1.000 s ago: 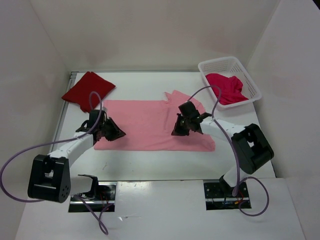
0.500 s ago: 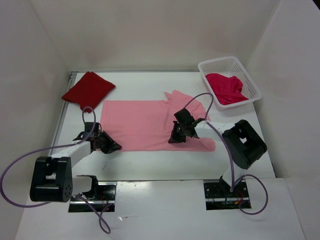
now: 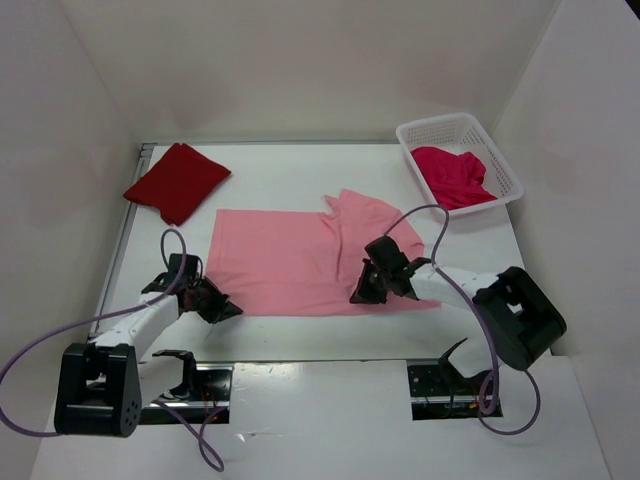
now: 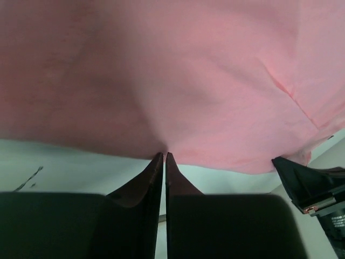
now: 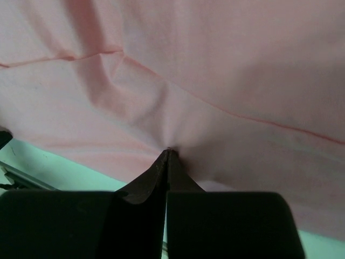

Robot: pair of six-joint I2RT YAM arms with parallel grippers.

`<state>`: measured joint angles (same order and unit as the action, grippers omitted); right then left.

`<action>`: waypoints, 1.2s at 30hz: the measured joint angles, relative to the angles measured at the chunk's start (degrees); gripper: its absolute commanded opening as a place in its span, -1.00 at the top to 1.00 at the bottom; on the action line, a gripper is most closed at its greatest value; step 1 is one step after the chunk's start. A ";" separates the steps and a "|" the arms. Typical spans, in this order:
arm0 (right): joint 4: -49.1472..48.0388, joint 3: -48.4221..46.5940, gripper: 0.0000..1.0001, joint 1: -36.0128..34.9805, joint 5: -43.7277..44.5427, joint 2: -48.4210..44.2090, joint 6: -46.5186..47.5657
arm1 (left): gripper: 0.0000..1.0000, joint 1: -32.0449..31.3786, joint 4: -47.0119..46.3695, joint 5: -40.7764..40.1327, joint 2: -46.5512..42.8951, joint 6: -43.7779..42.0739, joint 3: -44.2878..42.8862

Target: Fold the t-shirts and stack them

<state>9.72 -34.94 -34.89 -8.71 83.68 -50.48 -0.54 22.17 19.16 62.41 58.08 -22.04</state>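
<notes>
Table (image 3: 300,165): white, carried all the cloth and the basket.
Light pink shirt (image 3: 290,255): lay spread flat mid-table, one sleeve poking out at its far right, near hem toward the robot.
Basket (image 3: 432,122): stood at the far right corner, close beside the spread cloth.
Dark red shirt (image 3: 178,180): lay folded at the far left corner.
Magenta-crimson shirt (image 3: 452,175): lay bunched inside the basket.
Left gripper (image 4: 164,156): pinched tight on the near hem's left corner.
Right gripper (image 5: 168,151): closed right down on the cloth a little in from the same hem, further right.
Step in hand: judged a straightening pull toward the robot; best done by drawing both pinches level and together, cloth taut between them, to avoid a skewed hem.
Hidden: other sleeve not made out. Cloth layers inside each pinch could not be told.
</notes>
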 measured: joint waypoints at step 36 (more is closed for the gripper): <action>14.03 -65.75 0.19 15.67 5.38 43.80 23.71 | -0.19 6.03 -10.78 -20.90 50.97 -14.69 -53.02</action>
<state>23.75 -100.68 -19.22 -3.33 127.48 -26.76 5.50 11.40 -1.74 113.38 43.40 -75.07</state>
